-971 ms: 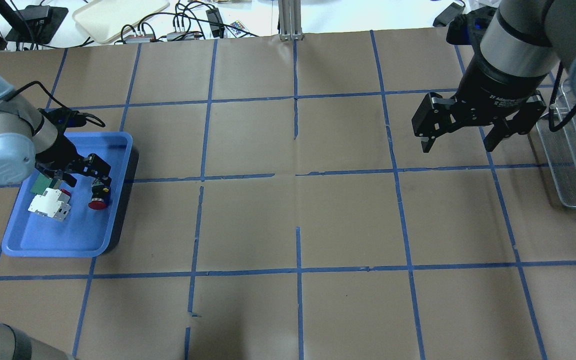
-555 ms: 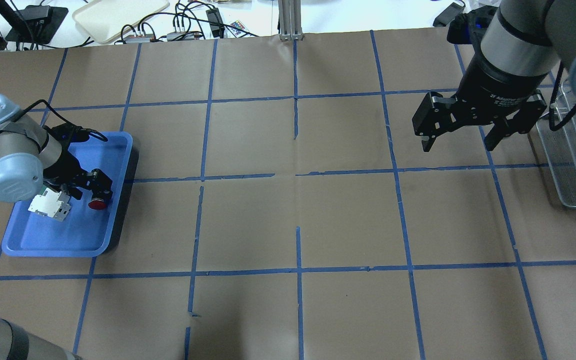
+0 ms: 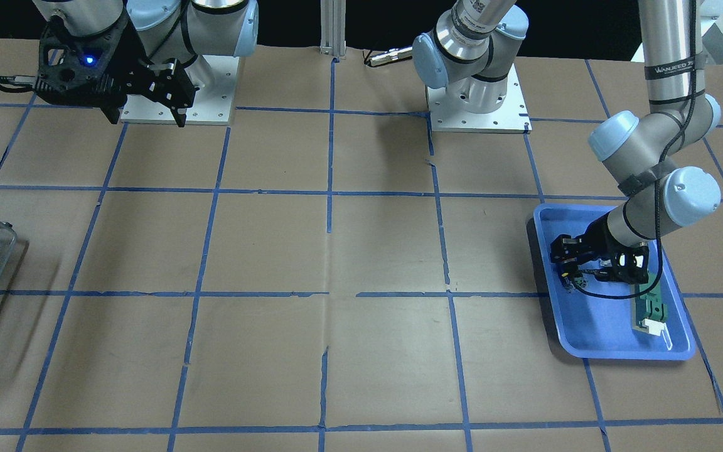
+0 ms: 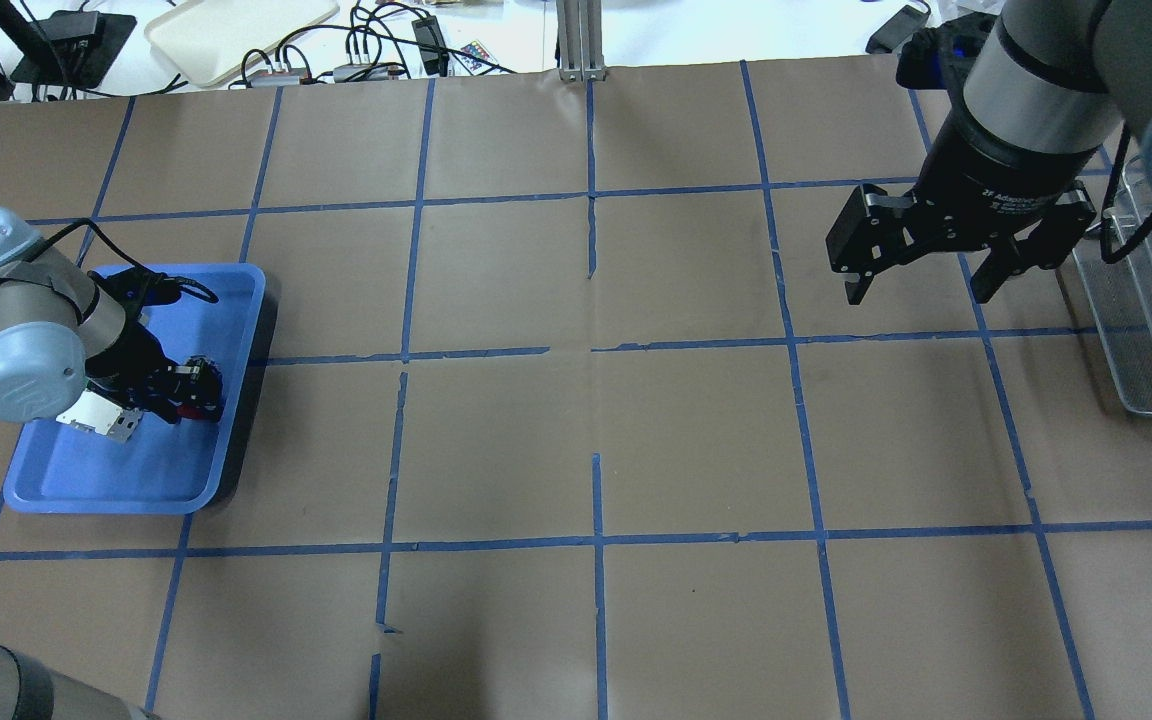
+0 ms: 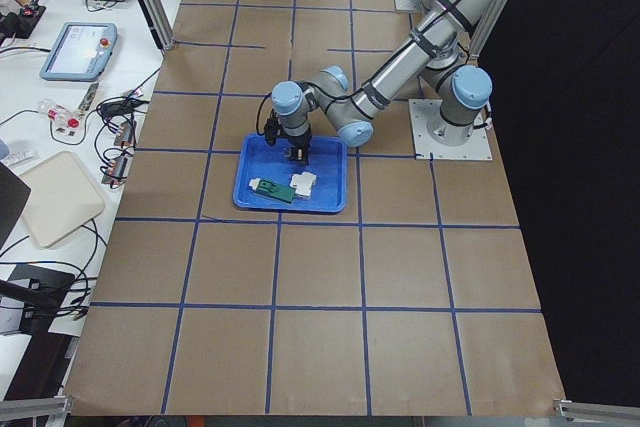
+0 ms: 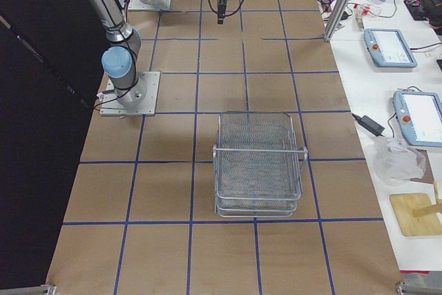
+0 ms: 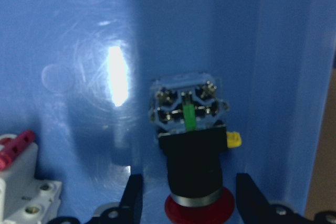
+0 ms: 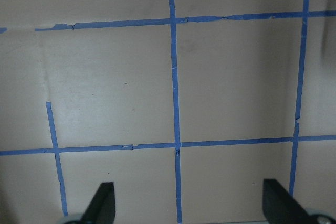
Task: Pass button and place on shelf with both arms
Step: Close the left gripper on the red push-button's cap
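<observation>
The small red-capped push-button (image 7: 191,145) with black collar and blue-green terminal base lies on its side in the blue plastic tray (image 7: 79,35), between the 2 spread fingers of the left gripper (image 7: 188,178). It looks light and rigid. The black collar seems the safest hold, the rounded cap slippery. The right gripper (image 4: 916,296) hangs spread wide.

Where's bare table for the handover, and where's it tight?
Bare: the whole middle of the table between blue tray and shelf. Tight: inside the tray, where the left tool straddles the button beside the white breaker.
</observation>
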You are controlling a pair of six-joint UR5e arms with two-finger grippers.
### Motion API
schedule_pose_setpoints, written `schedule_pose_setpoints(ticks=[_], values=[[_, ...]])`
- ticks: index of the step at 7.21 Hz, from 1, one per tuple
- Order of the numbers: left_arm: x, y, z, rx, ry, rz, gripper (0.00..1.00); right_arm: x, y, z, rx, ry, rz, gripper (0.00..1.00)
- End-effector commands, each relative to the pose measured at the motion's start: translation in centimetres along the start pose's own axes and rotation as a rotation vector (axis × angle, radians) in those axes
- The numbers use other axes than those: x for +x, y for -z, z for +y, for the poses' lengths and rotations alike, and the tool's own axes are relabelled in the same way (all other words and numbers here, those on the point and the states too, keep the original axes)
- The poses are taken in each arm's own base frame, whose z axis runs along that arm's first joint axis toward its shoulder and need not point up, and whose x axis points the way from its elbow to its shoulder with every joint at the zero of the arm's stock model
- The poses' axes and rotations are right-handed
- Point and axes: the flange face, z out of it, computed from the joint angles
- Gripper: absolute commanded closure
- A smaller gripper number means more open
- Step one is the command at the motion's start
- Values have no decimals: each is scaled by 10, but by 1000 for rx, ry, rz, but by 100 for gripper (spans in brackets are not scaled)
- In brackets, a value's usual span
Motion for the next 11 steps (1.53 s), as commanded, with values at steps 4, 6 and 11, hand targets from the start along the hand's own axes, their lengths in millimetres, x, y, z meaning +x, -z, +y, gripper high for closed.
schedule_pose_setpoints(ticks=[4,6,11], values=[[-3,12,-1,22,-83,-8,85,9,1,-4,12,-36,-3,0],[-1,26,-4,44,-322,-30,92,10,1,-5,12,-39,-3,0],[82,86,-41,129,-896,-71,100,24,2,-12,15,-270,-31,0]])
